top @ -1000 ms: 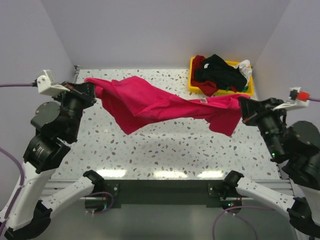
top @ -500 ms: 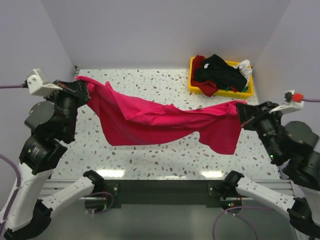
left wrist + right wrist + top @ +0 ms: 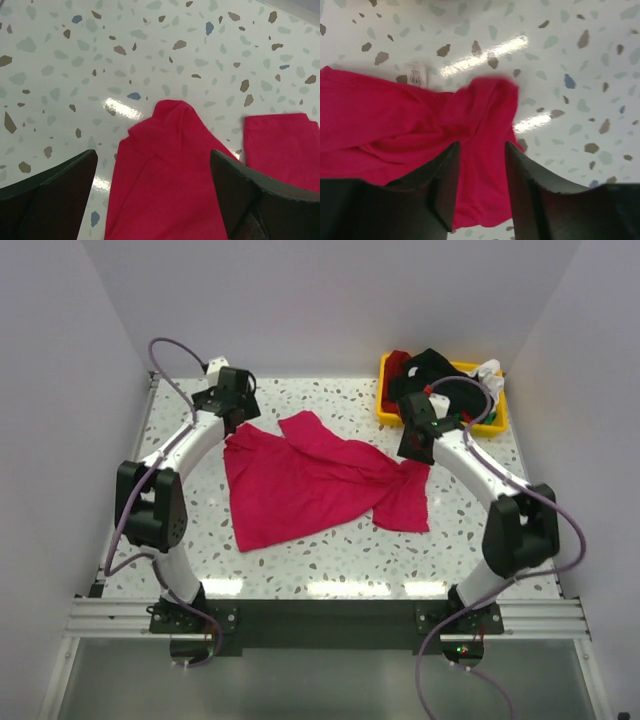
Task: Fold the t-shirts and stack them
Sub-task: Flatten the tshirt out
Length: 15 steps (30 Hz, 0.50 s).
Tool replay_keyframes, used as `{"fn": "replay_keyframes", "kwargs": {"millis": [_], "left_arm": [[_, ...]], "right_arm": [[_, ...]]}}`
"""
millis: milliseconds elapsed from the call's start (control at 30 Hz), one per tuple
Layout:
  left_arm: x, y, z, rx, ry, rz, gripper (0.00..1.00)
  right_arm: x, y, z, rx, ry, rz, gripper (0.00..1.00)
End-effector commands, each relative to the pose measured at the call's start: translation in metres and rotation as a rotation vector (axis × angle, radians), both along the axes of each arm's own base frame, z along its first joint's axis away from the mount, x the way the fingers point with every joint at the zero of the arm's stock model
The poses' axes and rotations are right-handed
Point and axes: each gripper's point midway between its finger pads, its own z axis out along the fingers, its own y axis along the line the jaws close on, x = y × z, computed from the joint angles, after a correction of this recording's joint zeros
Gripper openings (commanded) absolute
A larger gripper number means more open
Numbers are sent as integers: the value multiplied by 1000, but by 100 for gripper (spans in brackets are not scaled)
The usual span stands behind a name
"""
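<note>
Speckled terrazzo counter | bright crimson-pink cloth t-shirt lies rumpled, a far corner just below each gripper | left gripper wide apart, empty | right gripper narrowly apart, empty | advice: flatten the bunched folds, then pinch matching corners evenly before folding

Speckled table: crimson t-shirt, yellow bin

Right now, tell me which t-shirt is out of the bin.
The crimson-pink t-shirt: it alone lies spread, rumpled, on the table; the other shirts are heaped in the yellow bin.
</note>
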Motion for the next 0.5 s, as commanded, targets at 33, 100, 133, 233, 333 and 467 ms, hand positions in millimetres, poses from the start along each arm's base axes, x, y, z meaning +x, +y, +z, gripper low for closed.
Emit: {"fn": "replay_keyframes", "kwargs": {"millis": [33, 100, 133, 233, 333, 467], "left_arm": [[46, 4, 77, 33, -158, 20, 100], [33, 13, 72, 44, -118, 69, 100], [14, 21, 64, 64, -86, 90, 100], [-43, 29, 35, 35, -2, 112, 100], [-107, 17, -4, -96, 83, 58, 100], [-173, -1, -42, -191, 134, 10, 100]], "right_arm": [[52, 33, 40, 75, -60, 96, 52], [45, 29, 46, 72, -73, 87, 65], [40, 26, 48, 76, -92, 82, 73], [4, 12, 43, 89, -101, 61, 99], [-35, 5, 22, 123, -64, 61, 99], [-76, 4, -11, 196, 2, 59, 99]]}}
